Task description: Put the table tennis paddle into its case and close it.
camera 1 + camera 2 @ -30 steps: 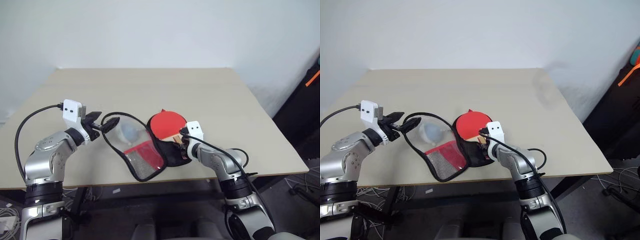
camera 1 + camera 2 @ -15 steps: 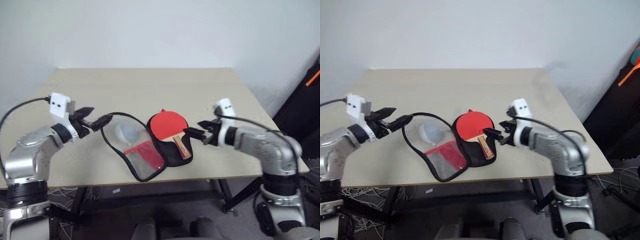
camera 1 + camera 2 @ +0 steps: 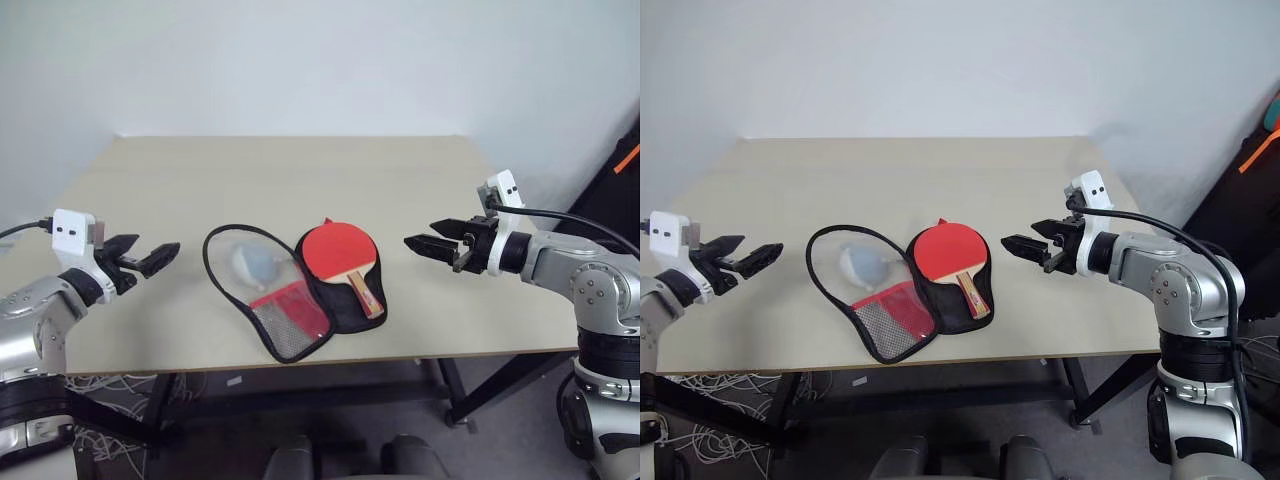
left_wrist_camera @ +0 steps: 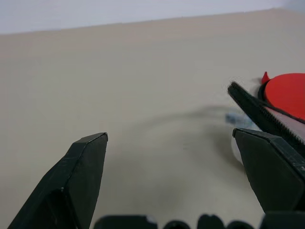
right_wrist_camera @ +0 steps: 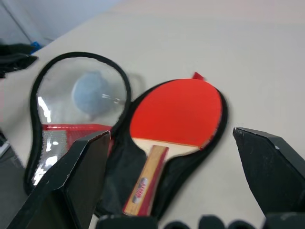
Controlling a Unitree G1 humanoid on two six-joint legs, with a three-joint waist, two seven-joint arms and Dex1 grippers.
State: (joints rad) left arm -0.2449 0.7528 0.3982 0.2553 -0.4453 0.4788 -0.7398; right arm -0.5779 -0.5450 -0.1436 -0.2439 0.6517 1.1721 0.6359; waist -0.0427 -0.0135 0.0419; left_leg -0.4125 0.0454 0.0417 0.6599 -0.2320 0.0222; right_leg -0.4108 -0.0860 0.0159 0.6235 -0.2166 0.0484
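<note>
The table tennis paddle (image 3: 340, 252) lies inside the right half of the case (image 3: 290, 300), which is spread open flat on the bench (image 3: 300, 170). A pale ball (image 3: 256, 265) sits under the clear flap. My left gripper (image 3: 150, 260) and right gripper (image 3: 428, 243) hover open on either side, touching nothing.
</note>
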